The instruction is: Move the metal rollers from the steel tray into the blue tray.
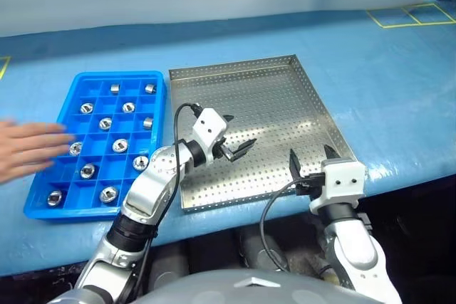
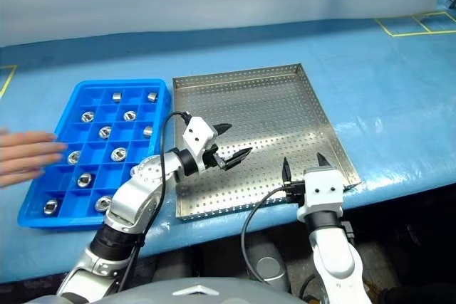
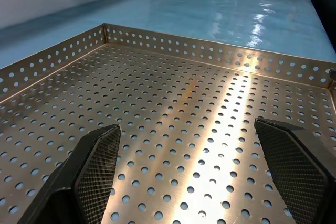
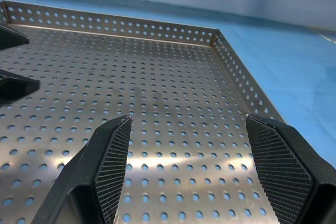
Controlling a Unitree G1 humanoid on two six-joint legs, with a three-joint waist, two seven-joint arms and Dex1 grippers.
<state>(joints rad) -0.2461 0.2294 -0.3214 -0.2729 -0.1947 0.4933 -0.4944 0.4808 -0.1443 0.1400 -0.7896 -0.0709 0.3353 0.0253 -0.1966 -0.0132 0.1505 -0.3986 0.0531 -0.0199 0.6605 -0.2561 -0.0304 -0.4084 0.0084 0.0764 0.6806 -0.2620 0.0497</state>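
We see the steel tray [image 1: 285, 94] lying bare on the blue table [image 1: 385, 69], its perforated floor carrying no rollers. The metal rollers [image 1: 120, 145] all sit in compartments of the blue tray [image 1: 68, 208], just beside the steel tray. Our left gripper [image 1: 236, 135] hangs over the steel tray, fingers spread and holding nothing. Our right gripper [image 1: 313, 159] hovers at the steel tray's near edge, likewise parted and empty. A person's hand [image 1: 28, 149] rests at the blue tray's far side from the steel tray.

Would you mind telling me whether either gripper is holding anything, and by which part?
Nothing is held: the left gripper and right gripper are both open over the steel tray.
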